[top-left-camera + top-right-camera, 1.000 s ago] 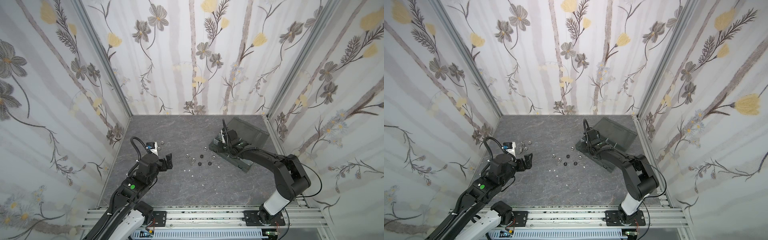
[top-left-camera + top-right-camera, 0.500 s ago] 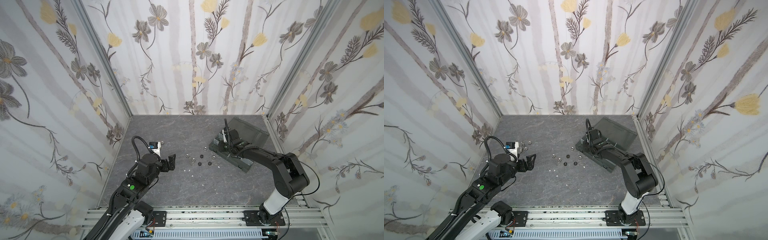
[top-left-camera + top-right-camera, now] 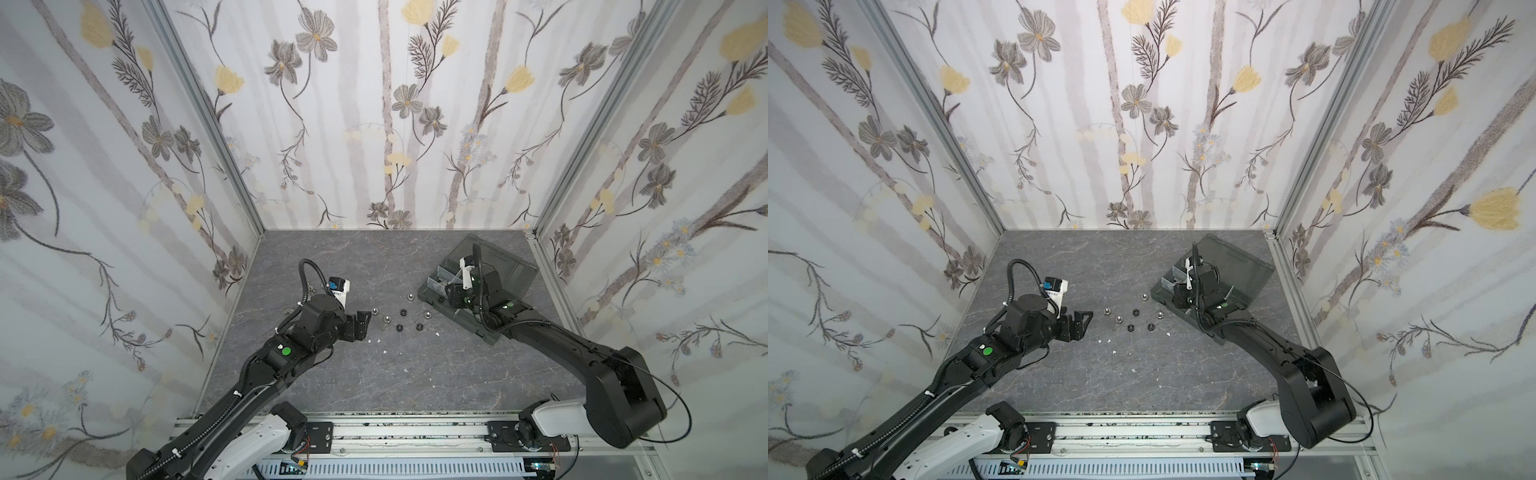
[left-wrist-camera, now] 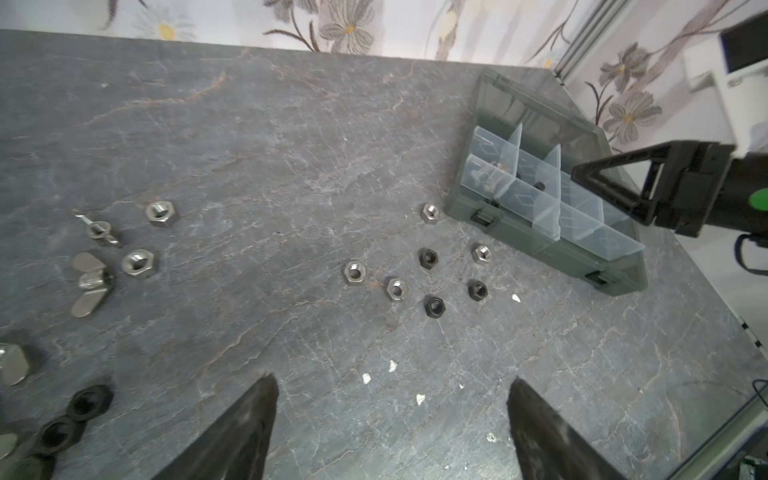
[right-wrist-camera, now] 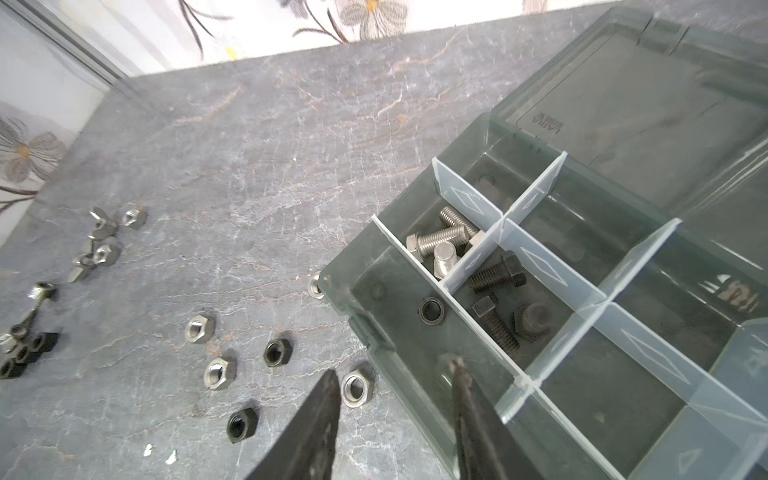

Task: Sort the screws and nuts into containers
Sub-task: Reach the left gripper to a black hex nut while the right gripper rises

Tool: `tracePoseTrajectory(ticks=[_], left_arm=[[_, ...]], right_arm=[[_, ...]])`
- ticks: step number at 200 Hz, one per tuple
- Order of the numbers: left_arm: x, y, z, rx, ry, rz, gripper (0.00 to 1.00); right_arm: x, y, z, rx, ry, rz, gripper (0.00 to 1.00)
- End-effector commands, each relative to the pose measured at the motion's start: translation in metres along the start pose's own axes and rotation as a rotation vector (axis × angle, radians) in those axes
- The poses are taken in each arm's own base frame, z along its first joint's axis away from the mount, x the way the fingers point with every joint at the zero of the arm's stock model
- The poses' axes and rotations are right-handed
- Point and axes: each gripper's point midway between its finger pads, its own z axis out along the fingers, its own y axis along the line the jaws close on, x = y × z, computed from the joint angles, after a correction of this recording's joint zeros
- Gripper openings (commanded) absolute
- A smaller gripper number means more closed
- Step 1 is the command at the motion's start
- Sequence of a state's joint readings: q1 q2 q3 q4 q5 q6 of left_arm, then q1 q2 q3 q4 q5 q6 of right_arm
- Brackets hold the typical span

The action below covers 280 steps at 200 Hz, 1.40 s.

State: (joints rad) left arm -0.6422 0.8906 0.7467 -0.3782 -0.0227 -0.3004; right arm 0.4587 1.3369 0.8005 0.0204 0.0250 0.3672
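Left gripper (image 4: 391, 379) hangs with jaws wide apart; right gripper (image 5: 392, 368) shows jaws narrowly parted, empty.

Top views high overhead, wrist views close, sharing nuts (image 4: 395, 289)

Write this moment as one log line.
left end effector: open, empty | right end effector: open, empty, over organizer box edge | inside: silver bolts, black bolts, one black nut | table: hex nuts loose

Grey table (image 3: 374, 386) w/ loose nuts (image 4: 395, 289), wing nuts (image 4: 89, 282), organizer box (image 4: 540, 254).
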Motion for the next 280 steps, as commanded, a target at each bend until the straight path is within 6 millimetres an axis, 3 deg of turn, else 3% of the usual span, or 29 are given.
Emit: tracePoseTrajectory(ticks=[1,55,94,173,224,280], left_arm=[[-0.005,-0.010,0.012,-0.023,-0.006,0.004,0.84],[0.018,-0.030,0.050,-0.031,0.109,0.026,0.66],[0.026,-0.046,0.069,-0.030,0.141,0.046,0.60],[0.067,-0.075,0.124,-0.029,0.276,0.101,0.52],[0.090,-0.070,0.156,-0.108,0.359,0.104,0.45],[0.104,-0.058,0.178,-0.205,0.396,0.065,0.40]], right_arm=[[-0.019,0.007,-0.021,-0.061,-0.134,0.037,0.45],[-0.020,0.007,-0.054,-0.110,-0.221,0.068,0.45],[-0.013,0.000,-0.060,-0.105,-0.237,0.078,0.45],[-0.011,-0.029,-0.067,-0.068,-0.293,0.162,0.48],[-0.010,-0.038,-0.070,-0.072,-0.310,0.200,0.48],[-0.007,-0.040,-0.069,-0.079,-0.311,0.211,0.48]])
